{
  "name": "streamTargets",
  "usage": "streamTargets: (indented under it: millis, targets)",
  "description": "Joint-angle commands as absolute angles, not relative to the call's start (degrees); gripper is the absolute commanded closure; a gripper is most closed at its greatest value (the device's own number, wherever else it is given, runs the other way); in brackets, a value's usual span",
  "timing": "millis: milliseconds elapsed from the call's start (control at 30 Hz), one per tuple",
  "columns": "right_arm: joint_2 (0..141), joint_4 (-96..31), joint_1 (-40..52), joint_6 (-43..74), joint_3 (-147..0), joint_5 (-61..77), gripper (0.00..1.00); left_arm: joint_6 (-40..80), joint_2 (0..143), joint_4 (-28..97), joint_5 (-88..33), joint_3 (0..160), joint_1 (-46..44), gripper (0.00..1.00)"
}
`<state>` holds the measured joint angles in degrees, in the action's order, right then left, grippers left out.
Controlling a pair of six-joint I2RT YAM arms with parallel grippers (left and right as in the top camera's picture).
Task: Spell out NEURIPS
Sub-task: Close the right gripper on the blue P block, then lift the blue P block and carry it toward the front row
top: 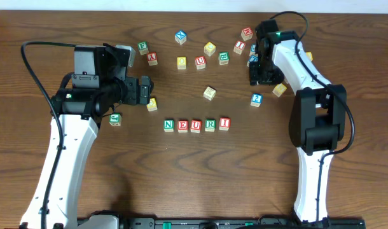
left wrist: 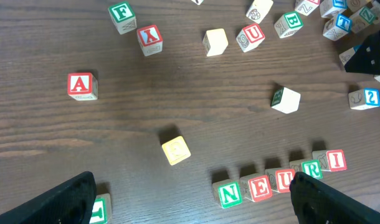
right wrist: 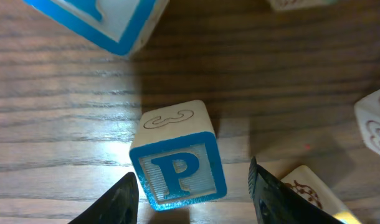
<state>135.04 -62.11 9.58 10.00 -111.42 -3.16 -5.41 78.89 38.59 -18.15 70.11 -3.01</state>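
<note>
Since the blue P block (right wrist: 177, 168) at lower centre looks light, rigid and slick, I'd pinch its flat sides; my right gripper (right wrist: 190, 186) straddles it, jaws apart.

The dark brown wood-grain table (top: 194, 172) carries a row of five small wooden letter cubes (top: 196, 125) near its middle, set close side by side, reading N, E, U, R, I in green and red; beyond the row lies a loose scatter of similar cubes (top: 210, 48); a yellow-topped wooden cube (left wrist: 175, 150) sits alone just left of the row; a red-framed wooden cube lettered A (left wrist: 82, 86) lies well apart from it; a blue-framed wooden cube lettered P (right wrist: 177, 165) rests on the grain, with a blue-edged white cube (right wrist: 109, 18) near it.
</note>
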Motion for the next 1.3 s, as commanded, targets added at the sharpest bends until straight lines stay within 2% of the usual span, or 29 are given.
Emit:
streamTargets:
  millis: [0,800,1267]
  targets:
    - [135.1,-61.7,9.1,9.1,-110.9,-2.8,0.48,-5.8,78.4,38.6,-18.8,71.5,-2.8,0.02]
    - [135.1,-57.1,9.0,5.5,-111.2,-2.8,0.49,-5.8,78.4,38.6,-18.8,71.5,-2.8,0.02]
    - [135.1,-57.0,9.0,5.5,-111.3,-2.8,0.69,-5.8,78.4,38.6,-18.8,71.5,-2.8,0.02]
